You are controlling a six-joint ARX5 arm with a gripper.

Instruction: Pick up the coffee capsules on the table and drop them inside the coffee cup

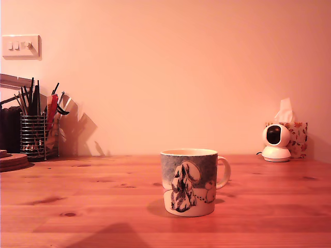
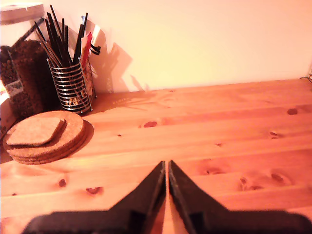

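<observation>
End effector (image 2: 167, 168) sits at bottom centre of the wrist view, two dark fingers pressed together w/ only a hairline slit btwn them, nothing held. It hangs over bare counter (image 2: 219, 126), reddish-brown wood w/ grain and dark knots. No capsule can be made out in either view.

Exterior view, near to far: a dark shadow lies on the counter (image 1: 77, 206) at lower left of frame. Coffee cup (image 1: 189, 182) stands upright just right of centre, lower half of frame, white w/ grey-blue band and b/w snowy tree drawing, handle to the exterior view's right. Its inside can't be seen from this angle. Arm itself isn't in this view.

Further back at the wall: wire mesh pen holder (image 1: 33, 137) at left of frame, full of dark pens plus one red item; same pen holder (image 2: 73, 87) shows at upper left of the wrist view. Stack of round cork coasters (image 2: 46, 136) lies just in front of it in the wrist view; edge of that stack (image 1: 11, 160) shows at the far left of the exterior view. Dark textured container (image 2: 24, 78) stands beside the holder.

At right of exterior frame: small white camera (image 1: 275, 142) w/ dark lens, touching or just in front of a floral tissue box (image 1: 297, 135). Light switch plate (image 1: 20, 46) on wall, upper left.
</observation>
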